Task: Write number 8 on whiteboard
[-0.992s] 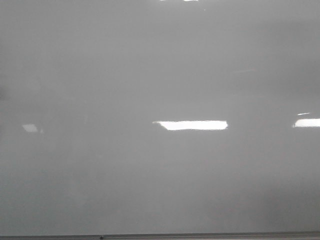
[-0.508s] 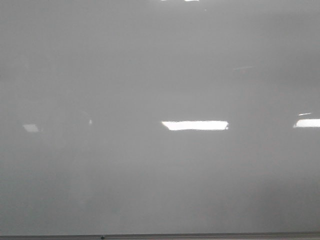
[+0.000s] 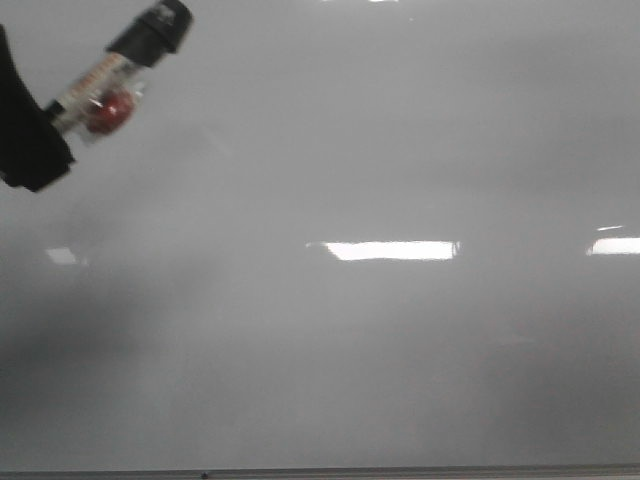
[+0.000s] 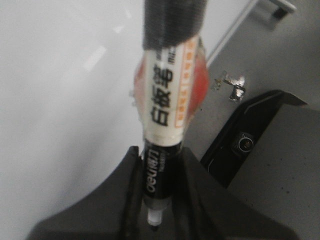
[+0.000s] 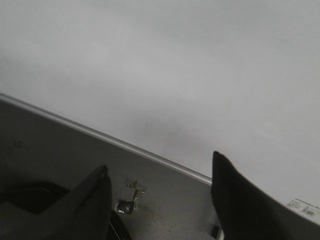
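Now the left gripper has come into the front view at the far left, where half a second ago there was only bare whiteboard; it carries a marker slanting up and to the right, black cap end outermost. The jaws are clamped on the marker's barrel, as the left wrist view shows. That suggests the writing is only about to begin: no number 8, nor any stroke, shows on the board, and I cannot tell whether the marker touches it. The barrel label reads "白板笔" in black on white with an orange strip beside it, and lower down a white word on black looks like "deli", though blurred. The right gripper hangs with jaws apart and empty, over the board's frame edge and the grey counter.
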Robot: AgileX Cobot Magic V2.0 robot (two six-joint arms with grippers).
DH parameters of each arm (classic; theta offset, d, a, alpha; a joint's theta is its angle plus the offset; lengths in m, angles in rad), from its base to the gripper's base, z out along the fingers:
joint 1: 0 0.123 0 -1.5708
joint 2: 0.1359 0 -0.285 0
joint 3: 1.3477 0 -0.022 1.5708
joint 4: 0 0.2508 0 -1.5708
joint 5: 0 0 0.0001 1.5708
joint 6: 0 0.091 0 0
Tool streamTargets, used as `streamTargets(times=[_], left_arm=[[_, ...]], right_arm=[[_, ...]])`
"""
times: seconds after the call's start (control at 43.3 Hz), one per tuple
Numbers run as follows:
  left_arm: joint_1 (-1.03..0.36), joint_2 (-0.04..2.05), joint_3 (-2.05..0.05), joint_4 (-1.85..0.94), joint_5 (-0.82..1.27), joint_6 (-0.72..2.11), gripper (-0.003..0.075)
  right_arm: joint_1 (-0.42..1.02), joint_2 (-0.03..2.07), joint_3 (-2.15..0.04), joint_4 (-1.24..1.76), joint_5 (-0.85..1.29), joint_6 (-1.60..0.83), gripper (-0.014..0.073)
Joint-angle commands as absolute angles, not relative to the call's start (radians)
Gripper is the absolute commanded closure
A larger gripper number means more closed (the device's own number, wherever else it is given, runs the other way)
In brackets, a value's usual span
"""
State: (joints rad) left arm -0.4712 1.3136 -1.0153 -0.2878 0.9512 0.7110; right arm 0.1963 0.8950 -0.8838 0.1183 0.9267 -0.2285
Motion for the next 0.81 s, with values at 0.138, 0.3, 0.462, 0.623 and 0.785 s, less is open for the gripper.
streamTargets(times=[0.138, 0.3, 0.462, 0.623, 0.785], left_arm=[[-0.669, 1.363, -1.085, -0.320, 0.908, 0.803, 0.0741], [-0.764, 1.380, -1.125, -0.317, 0.889, 0.846, 0.0741], [-0.812, 1.380, -1.125, -0.317, 0.884, 0.880, 0.0741], [-0.835, 1.380, -1.125, -0.317, 0.867, 0.880, 0.0741], [-0.837, 1.380, -1.125, -0.317, 0.867, 0.880, 0.0741]], right_arm=[[0.330, 0.996, -0.964, 0.228, 0.968, -0.500, 0.0127], [0.443, 1.057, -0.989, 0.355, 1.012, -0.743, 0.0127], [0.507, 1.097, -0.992, 0.476, 0.963, -0.899, 0.0127], [0.525, 1.143, -0.992, 0.663, 0.931, -1.057, 0.0127], [0.526, 1.184, -0.993, 0.762, 0.900, -1.141, 0.0127]])
